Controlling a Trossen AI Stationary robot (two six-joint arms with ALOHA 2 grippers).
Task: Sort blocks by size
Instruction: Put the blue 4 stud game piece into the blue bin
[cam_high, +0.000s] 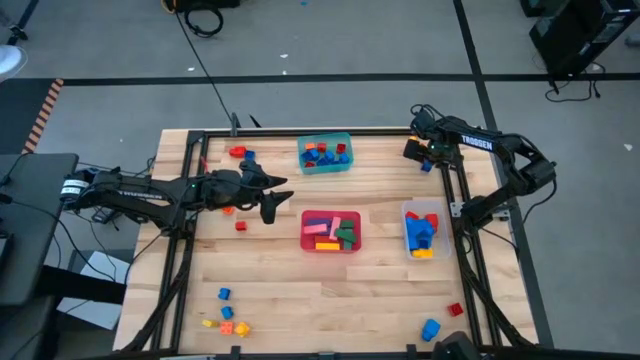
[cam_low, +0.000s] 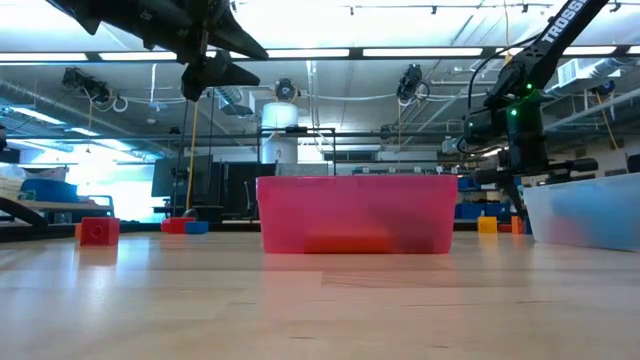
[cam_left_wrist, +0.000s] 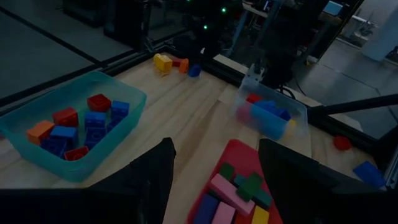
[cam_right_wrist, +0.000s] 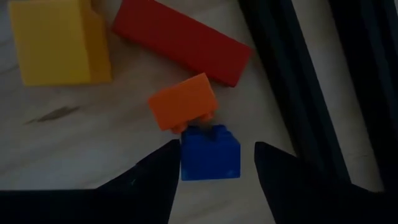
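Note:
My right gripper points down at the table's far right corner, open. Its fingers stand on either side of a small blue block. That block lies on the wood, touching an orange block. A red bar and a yellow cube lie just beyond. My left gripper hangs open and empty above the table, left of the red tub; the left wrist view looks past it at the tubs. My right gripper comes at the blue block from above. One finger stands right at the block's side, and whether it touches I cannot tell. The other finger stands a little apart from the opposite side. The block rests flat on the table.
A teal tub holds small blocks, the red tub long ones, and a clear tub medium ones. Loose blocks lie far left, near left and near right. A black frame rail runs close beside the blue block.

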